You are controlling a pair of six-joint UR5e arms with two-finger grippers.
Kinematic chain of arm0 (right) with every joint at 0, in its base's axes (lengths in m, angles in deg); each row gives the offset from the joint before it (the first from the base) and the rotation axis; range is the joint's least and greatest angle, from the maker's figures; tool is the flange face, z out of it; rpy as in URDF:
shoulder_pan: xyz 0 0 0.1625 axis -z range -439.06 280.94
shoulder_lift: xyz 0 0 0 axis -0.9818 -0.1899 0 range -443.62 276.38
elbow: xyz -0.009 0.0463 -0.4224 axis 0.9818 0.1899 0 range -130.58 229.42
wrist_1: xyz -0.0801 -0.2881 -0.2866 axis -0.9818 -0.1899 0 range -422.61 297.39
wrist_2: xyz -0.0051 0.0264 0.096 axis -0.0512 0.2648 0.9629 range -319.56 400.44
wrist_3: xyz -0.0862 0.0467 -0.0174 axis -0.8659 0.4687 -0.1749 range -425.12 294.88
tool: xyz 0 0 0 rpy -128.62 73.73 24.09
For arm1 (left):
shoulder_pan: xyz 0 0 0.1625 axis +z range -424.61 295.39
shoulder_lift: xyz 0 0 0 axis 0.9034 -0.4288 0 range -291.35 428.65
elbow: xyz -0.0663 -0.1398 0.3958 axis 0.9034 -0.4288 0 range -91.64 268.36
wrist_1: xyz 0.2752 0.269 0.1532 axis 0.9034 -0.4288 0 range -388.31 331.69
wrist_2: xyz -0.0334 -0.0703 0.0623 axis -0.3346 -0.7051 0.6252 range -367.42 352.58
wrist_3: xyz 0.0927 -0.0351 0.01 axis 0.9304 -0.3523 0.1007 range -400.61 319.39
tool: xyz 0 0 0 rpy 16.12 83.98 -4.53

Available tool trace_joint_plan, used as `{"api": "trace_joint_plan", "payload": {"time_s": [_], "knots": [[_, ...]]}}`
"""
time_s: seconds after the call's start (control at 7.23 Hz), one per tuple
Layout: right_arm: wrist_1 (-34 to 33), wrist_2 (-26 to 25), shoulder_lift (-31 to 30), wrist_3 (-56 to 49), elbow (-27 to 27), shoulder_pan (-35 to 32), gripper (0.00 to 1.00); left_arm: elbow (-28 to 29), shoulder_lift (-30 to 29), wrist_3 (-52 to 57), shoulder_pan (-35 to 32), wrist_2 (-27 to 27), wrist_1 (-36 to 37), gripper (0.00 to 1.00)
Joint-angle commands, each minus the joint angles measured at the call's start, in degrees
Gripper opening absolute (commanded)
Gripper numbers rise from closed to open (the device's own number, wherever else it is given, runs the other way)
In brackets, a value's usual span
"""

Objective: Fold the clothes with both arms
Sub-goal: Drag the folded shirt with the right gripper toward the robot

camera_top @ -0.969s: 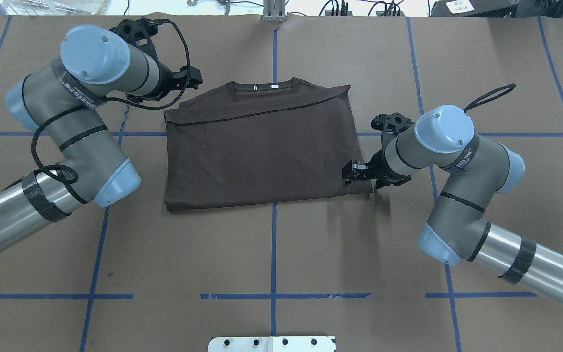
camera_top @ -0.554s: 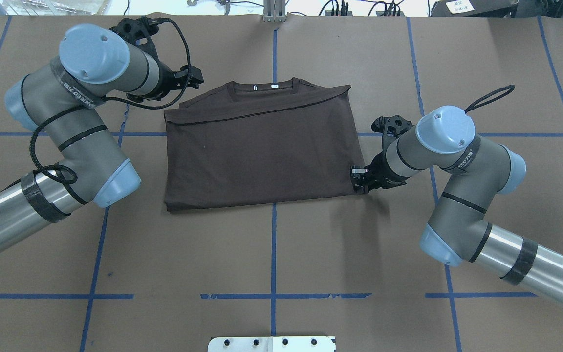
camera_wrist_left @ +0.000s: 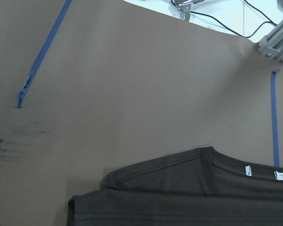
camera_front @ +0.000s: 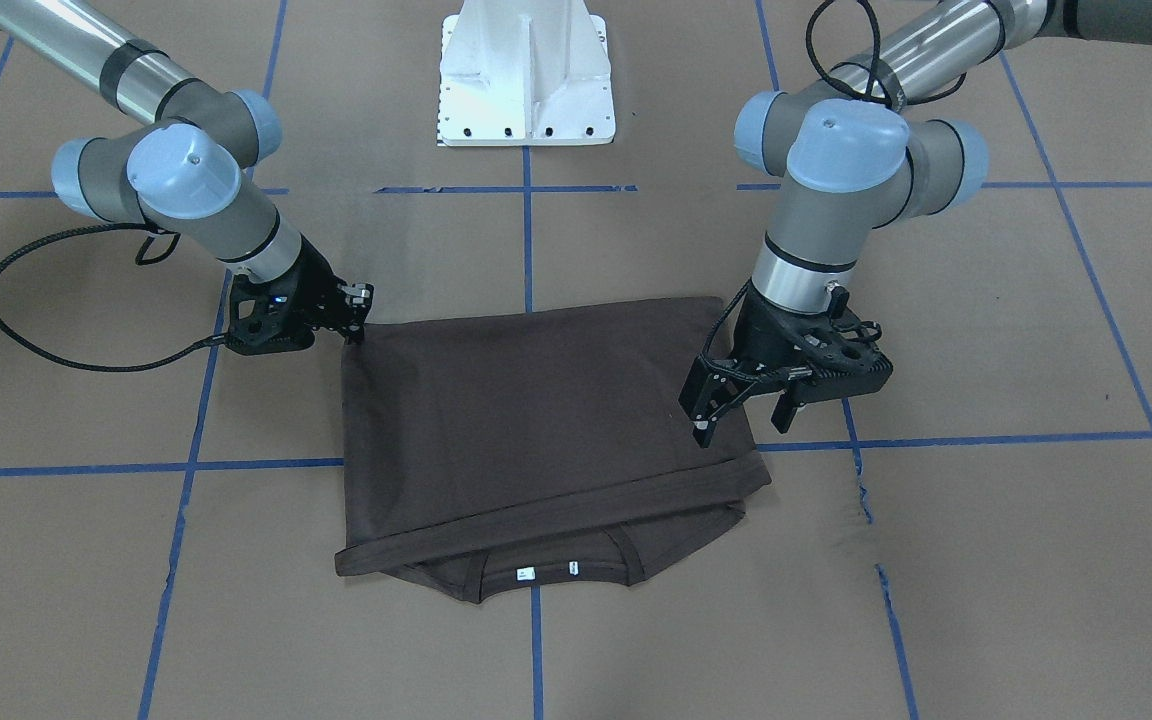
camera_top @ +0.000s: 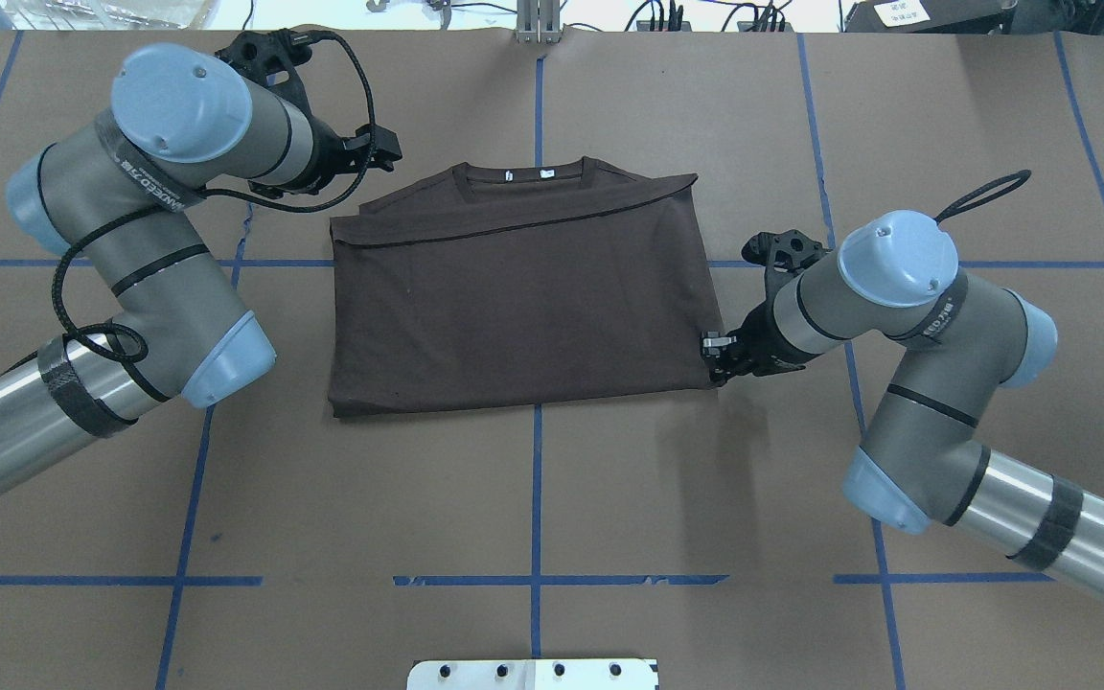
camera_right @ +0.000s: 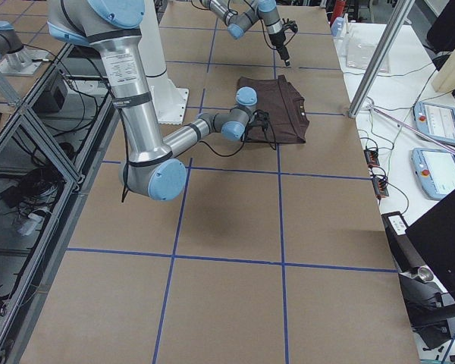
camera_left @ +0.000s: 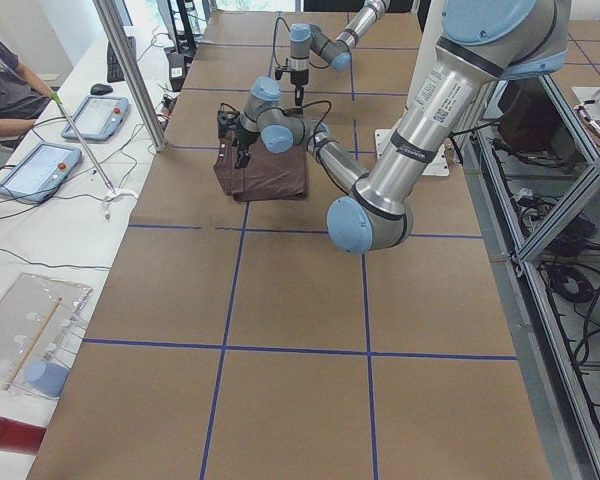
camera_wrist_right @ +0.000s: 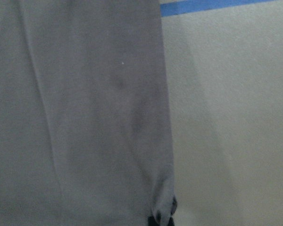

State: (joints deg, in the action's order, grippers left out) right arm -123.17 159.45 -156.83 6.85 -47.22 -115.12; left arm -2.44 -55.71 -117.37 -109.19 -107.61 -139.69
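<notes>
Overhead exterior, right gripper point(camera_top: 713, 351): jaws drawn narrow and pinched on the right edge of the T-shirt point(camera_top: 514, 297), just by its near corner, low at the table point(camera_top: 533, 498).
Right wrist view: the cloth's edge runs down the frame and its corner bunches up at the bottom edge; bare table lies beside it.
Left gripper point(camera_front: 741, 428): jaws spread wide with nothing between them, fingers pointing down, raised near the shirt's far left corner; whether they touch the cloth I cannot tell.
Left wrist view: looks down on the shirt's shoulder and collar from above, with bare table beyond.
T-shirt: dark grey-brown, folded into a flat rectangle in the middle of the table between the two grippers; one layer is folded across with its hem running slantwise below the collar.
Collar point(camera_top: 525, 174): on the side away from the robot, with two small white tags point(camera_top: 544, 173) showing inside.
Right arm point(camera_top: 897, 297): bent low beside the shirt's right edge.
Left arm point(camera_top: 169, 220): elbow raised, wrist reaching past the shirt's far left corner.
Table: brown, crossed by blue tape lines point(camera_top: 537, 479).
</notes>
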Motion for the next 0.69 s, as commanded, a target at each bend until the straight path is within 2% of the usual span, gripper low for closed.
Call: {"api": "trace_joint_plan", "payload": {"time_s": [0.0,0.28,0.42,0.55], "knots": [[0.01,-0.36,-12.51,0.89,-12.45,4.91,0.00,-0.09,0.00,0.04,0.55,0.00,-0.06,1.00],[0.18,-1.23,-21.59,10.69,-24.15,16.05,0.00,-0.26,0.26,0.04,1.16,0.00,-0.06,1.00],[0.18,-3.42,-23.63,13.61,-26.64,22.72,0.00,-0.35,0.35,-0.05,1.16,0.00,-0.06,1.00],[0.27,-8.31,-23.82,17.21,-27.36,29.32,0.00,-0.87,0.35,0.03,1.16,0.00,-0.06,1.00]]}}
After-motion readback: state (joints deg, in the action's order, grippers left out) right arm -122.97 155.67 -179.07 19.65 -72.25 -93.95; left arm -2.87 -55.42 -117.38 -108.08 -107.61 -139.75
